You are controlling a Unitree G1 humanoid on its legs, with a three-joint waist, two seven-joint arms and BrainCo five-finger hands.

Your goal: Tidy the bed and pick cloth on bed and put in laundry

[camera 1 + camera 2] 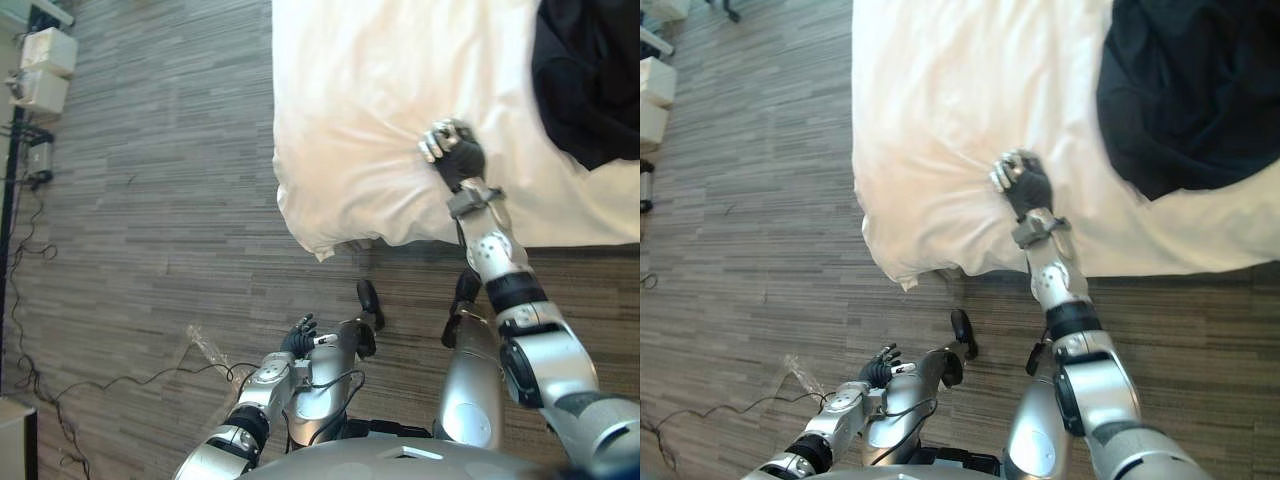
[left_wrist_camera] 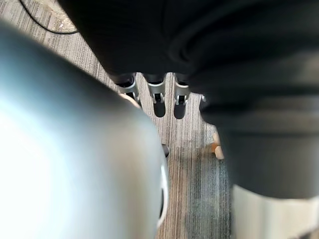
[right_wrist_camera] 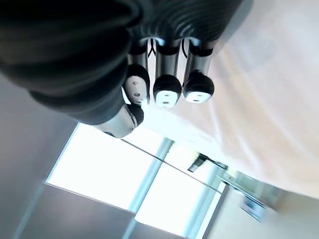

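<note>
On the bed (image 1: 350, 100), a dark cloth (image 1: 590, 80)

White bed cover (image 1: 350, 90): lay open and unblocked on its left side. Far right of bed: dark cloth (image 1: 590, 80) heaped, well apart from the right hand (image 1: 458, 155), whose fingers were curled into the bed cover. Left of bed: floor (image 1: 170, 180) wide and bare; boxes (image 1: 45, 65) stood at its far left.

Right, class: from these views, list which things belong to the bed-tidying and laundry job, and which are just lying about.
Belong to the job: white duvet; dark cloth lying on it; right hand, fingers curled on the duvet.

Lying about: white boxes; clear plastic scrap on the floor; left hand, idle, held low.
</note>
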